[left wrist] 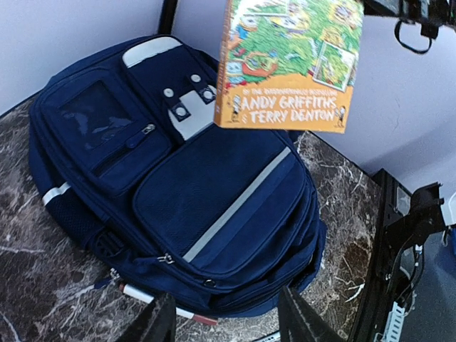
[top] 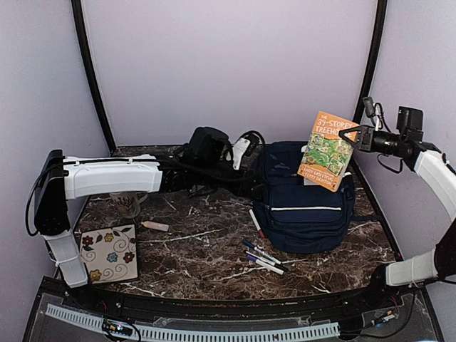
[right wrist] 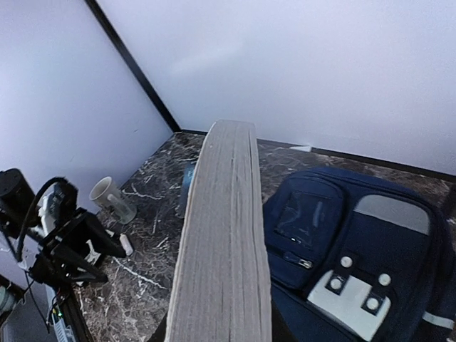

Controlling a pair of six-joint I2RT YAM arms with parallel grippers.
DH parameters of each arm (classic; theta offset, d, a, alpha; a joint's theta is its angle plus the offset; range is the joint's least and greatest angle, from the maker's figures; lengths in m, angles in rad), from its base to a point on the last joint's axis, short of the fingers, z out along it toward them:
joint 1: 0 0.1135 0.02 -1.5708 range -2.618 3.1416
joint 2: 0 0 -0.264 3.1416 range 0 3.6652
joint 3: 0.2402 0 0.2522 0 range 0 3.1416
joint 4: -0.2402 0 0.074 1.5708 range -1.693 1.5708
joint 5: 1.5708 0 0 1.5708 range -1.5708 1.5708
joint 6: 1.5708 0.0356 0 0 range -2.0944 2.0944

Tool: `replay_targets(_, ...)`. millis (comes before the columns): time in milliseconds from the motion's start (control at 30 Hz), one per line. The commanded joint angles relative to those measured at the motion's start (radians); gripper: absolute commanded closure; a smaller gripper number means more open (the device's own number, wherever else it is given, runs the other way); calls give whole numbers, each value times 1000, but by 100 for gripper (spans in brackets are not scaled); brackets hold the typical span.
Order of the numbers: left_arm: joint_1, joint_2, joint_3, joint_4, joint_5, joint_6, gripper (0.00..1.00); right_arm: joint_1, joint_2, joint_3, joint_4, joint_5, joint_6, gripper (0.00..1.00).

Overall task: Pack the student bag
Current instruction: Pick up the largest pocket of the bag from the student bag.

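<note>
1. Bag point(top: 303, 214) flat, front up, at back right of table point(top: 199, 249) — close to right edge; veined brown marble showing between it and cup point(right wrist: 110, 199).
2. Navy fabric, thin white stripes, white patch with dark studs, front pockets.
3. Pens point(top: 263, 258) just beside its near edge.
4. Right claw point(top: 350, 135) clamped on book point(top: 326, 151) corner — tilted above bag, apart from it.
5. Left claw point(left wrist: 224, 320) spread, empty, left of bag.
6. Glossy orange-green cover, thick paper block.
</note>
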Motion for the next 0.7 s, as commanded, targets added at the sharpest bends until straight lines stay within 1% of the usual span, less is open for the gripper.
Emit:
replay_targets(0,-90,88,125,-147,-84,248,49,-117,-42,-15,-74,-24,-57,100)
replay_targets(100,-157,166,208,-185,-102,358,50,-182,-39,-10,-144,-47,-89,100)
replay_targets(167,-184,213,266,-215,-125,403,50,-208,-41,-27,-159,-67,-91,100)
replay_targets(233,-196,258,311,-240,-140,415,52,-219,-57,-54,-137,-76,-73,100)
replay_targets(300,-200,286,323,-236,-124,417,54,-220,-78,-80,-105,-73,-62,100)
replay_targets(400,-210,321,326,-203,-99,435,54,-220,-99,-98,-96,-64,-61,100)
replay_targets(467,-216,360,351,-220,-98,460,54,-220,-105,-101,-95,-64,-60,100)
replay_targets(567,-222,436,418,-270,-138,473,55,-220,-105,-110,-76,-65,-43,100)
replay_targets(667,-228,467,426,-232,-160,478,55,-220,-111,-134,-31,-76,-1,100)
